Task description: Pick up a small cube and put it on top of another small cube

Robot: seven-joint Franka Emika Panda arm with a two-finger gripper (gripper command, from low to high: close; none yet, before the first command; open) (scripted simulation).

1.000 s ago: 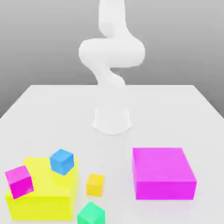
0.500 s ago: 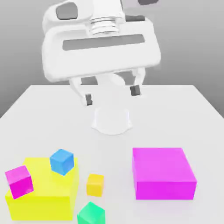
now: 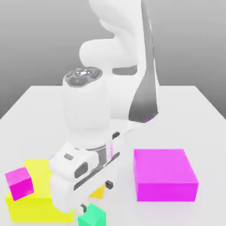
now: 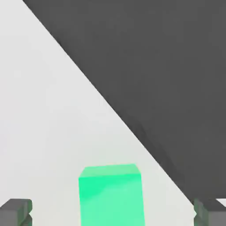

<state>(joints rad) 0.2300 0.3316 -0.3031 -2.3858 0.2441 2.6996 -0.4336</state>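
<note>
A small green cube [image 3: 92, 216] rests on the white table [image 3: 194, 114] near its front edge. My gripper [image 3: 96, 195] hangs just above it, tilted and open. In the hand view the green cube [image 4: 110, 194] lies between my two dark fingertips [image 4: 15, 211], which stand wide apart on either side without touching it. A small yellow cube [image 3: 98, 192] peeks out right behind the hand. A small magenta cube [image 3: 20, 183] sits on a corner of the big yellow block [image 3: 31, 203].
A large magenta block [image 3: 164, 174] stands on the exterior view's right. The arm's white body and base fill the middle of the table. In the hand view the table edge runs diagonally close past the green cube.
The arm has swung down from high over the table to just above the green cube, and now covers the blue cube on the yellow block. The fingers have stayed open.
</note>
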